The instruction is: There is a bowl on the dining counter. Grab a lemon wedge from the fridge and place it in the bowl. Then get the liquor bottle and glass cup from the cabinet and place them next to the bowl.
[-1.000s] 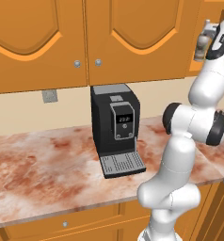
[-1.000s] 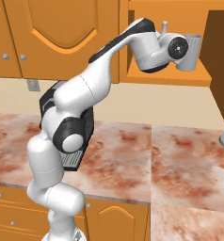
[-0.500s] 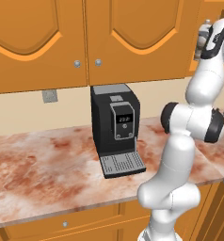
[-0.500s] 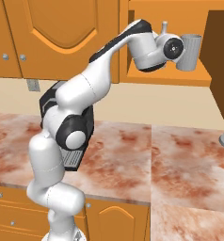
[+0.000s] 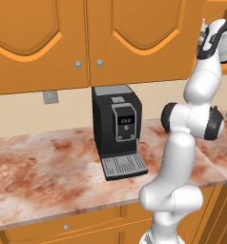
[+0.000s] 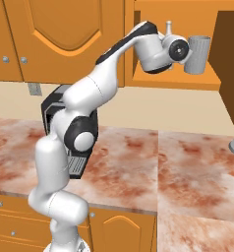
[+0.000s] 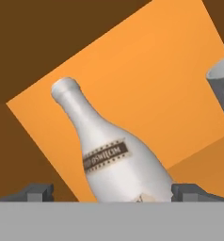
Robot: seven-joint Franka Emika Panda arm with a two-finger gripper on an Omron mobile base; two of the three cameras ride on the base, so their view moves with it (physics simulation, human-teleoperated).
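Gripper (image 7: 109, 192), jaws spread wide, has advanced into the open cabinet (image 6: 178, 81) to straddle the liquor bottle (image 7: 107, 153), apparently untouched; glass cup (image 6: 197, 54) beside it.

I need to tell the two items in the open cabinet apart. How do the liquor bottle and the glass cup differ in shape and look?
The liquor bottle narrows to a slim neck; the glass cup is a plain straight cylinder. The bottle is pale with a dark-banded label; the cup is grey and unlabelled. The bottle sits between the open gripper's fingertips; the cup stands beside. Both stand in the cabinet.
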